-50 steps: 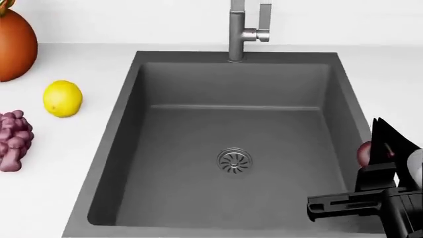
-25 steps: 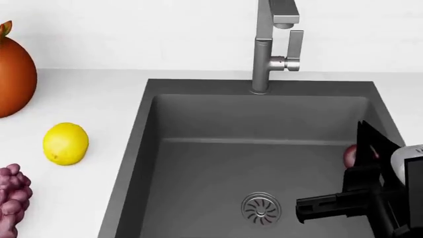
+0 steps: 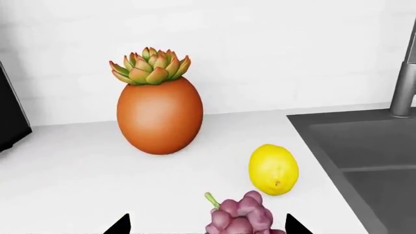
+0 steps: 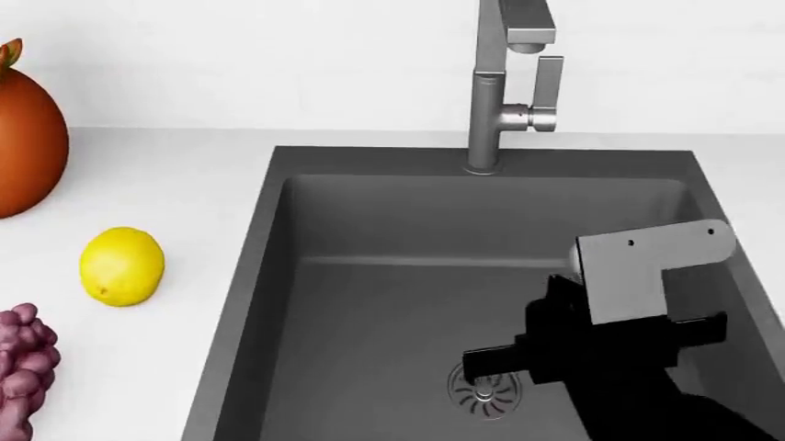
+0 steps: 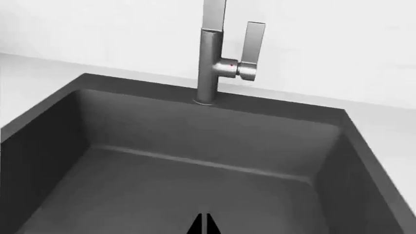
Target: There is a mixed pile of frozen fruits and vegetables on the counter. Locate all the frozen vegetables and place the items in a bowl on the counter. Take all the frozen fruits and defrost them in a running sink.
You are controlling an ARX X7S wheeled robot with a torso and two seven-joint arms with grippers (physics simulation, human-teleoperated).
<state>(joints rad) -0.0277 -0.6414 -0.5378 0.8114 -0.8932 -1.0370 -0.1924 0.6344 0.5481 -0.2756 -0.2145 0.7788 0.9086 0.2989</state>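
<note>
Half a second ago the right gripper [image 5: 203, 225] sat at the right wall of the sink [image 4: 368, 303] with the small red fruit beside it. Now the arm has swung in over the drain [image 4: 481, 390], and we see no red fruit in any view. The right fingertips are pressed together with nothing between them, so we judge the fruit released into the sink, possibly hidden under the arm. The tap [image 4: 484, 110] shows no water, so it would need turning on. Left of the sink, the lemon [image 4: 121, 265] and grapes [image 3: 240, 217] wait on the counter. The left gripper [image 3: 206, 226] hangs with fingers spread wide either side of the grapes, not touching. Neither avocado nor bowl is in view.
</note>
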